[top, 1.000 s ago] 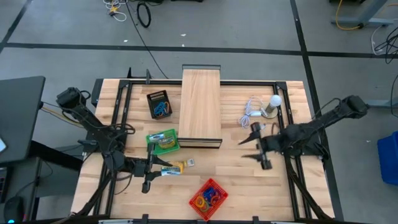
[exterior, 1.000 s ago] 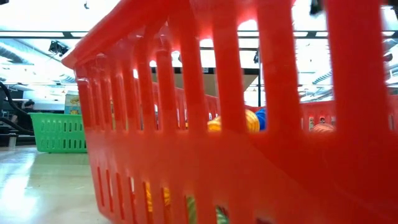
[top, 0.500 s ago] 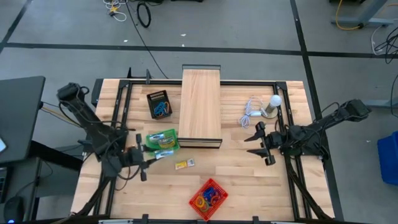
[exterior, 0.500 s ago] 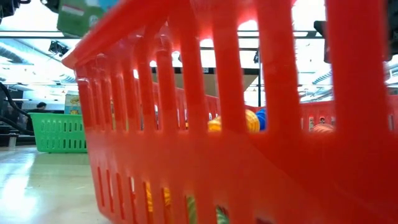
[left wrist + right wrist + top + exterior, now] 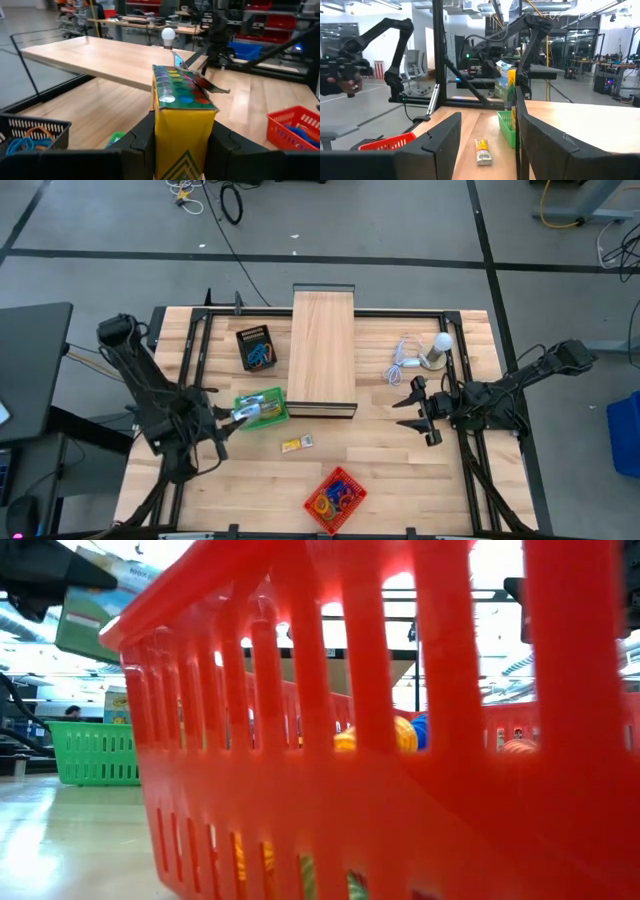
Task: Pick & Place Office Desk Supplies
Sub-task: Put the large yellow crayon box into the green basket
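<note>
The crayon box (image 5: 182, 112) hangs upright above the green basket (image 5: 262, 408), pinched between the left end effector (image 5: 238, 416) fingers. To do this well I'd lower it squarely inside the basket's walls before letting go, flap clear of the rim. The right end effector (image 5: 413, 412) waits partly open over the worktop (image 5: 400, 480), well apart.

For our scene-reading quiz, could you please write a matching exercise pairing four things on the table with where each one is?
Things:
1. crayon box
2. red basket
3. black basket
4. small yellow piece

Places:
A. at the table's near edge, holding coloured loops
B. lying on bare wood between the green basket and the red one
C. clamped in the left gripper
D. left of the long wooden box

Pairs: 1-C, 2-A, 3-D, 4-B
</note>
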